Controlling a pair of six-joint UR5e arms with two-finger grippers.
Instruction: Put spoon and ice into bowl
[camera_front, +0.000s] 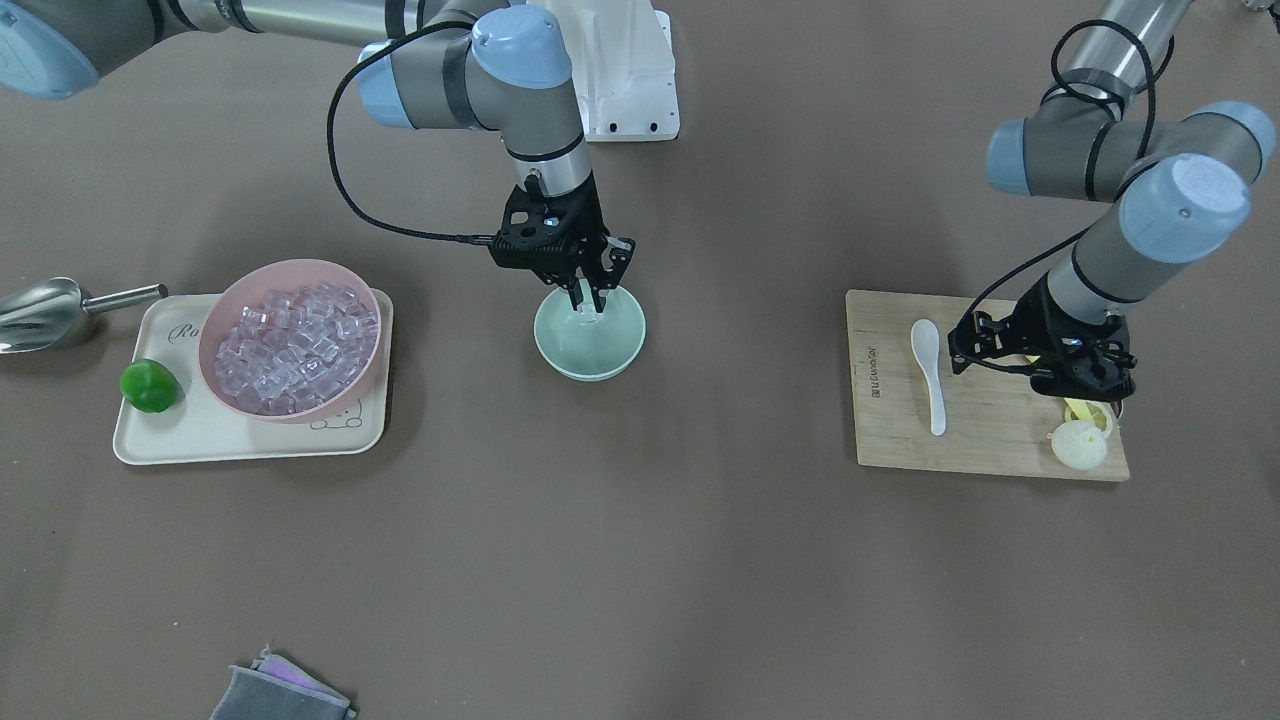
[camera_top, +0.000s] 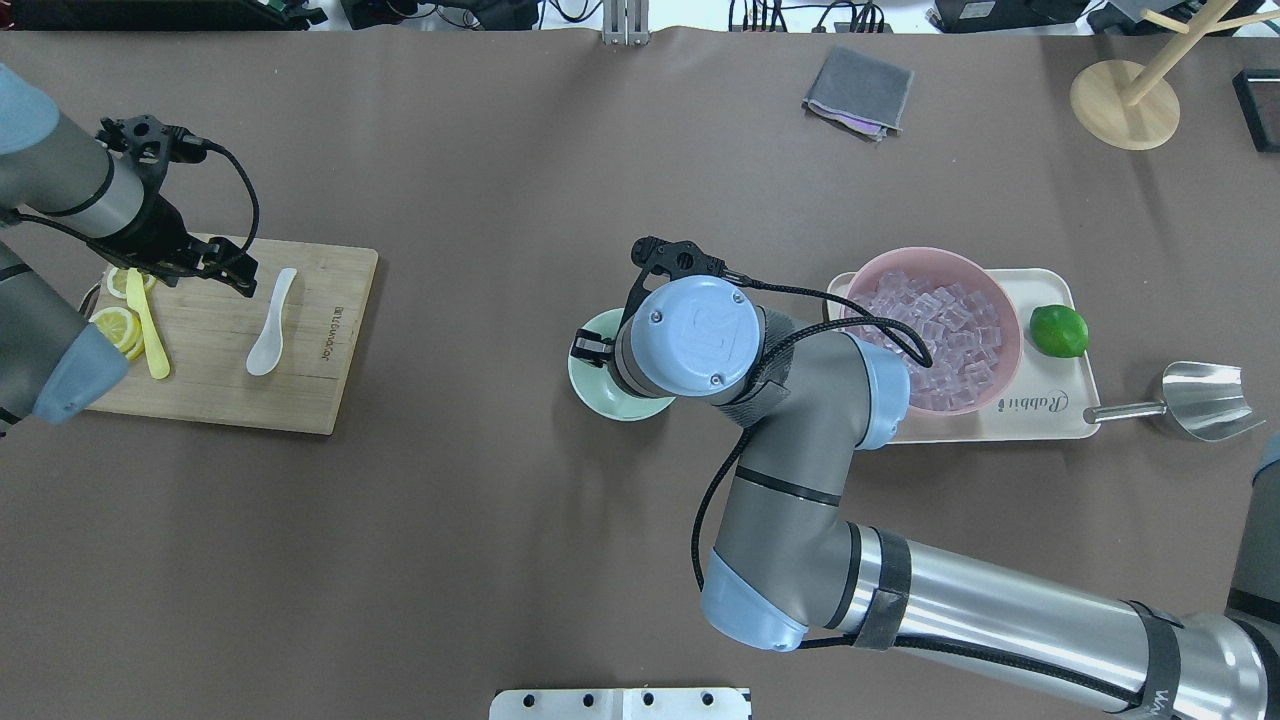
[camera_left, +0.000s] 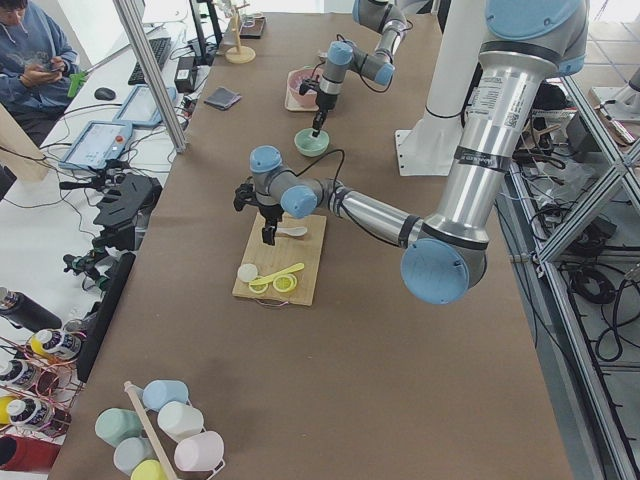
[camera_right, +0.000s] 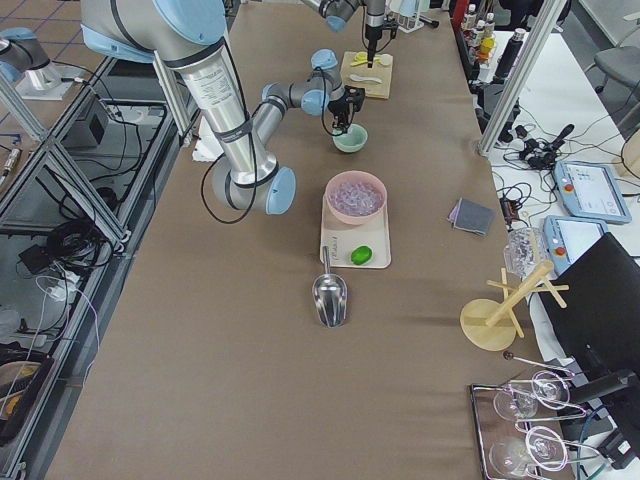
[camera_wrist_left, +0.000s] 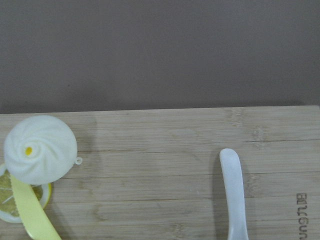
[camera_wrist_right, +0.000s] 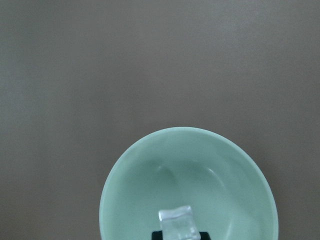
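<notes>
The left arm (camera_front: 1105, 250) and right arm (camera_top: 790, 470) are silver-grey tubes with pale-blue caps. Black cables feed the black left gripper (camera_top: 240, 278) and right gripper (camera_front: 592, 300).

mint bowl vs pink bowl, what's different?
Size: pink bowl larger than mint bowl.
Place: pink bowl on the tray, mint bowl on bare table.
Contents: pink bowl heaped with ice cubes, mint bowl shows one ice cube, at the right gripper tips.
Both round, plain.

bowl (camera_front: 602, 356) mint-green | spoon (camera_front: 935, 375) white | ice (camera_wrist_right: 176, 222) clear | lime (camera_front: 150, 386) green | table (camera_front: 640, 550) brown
</notes>
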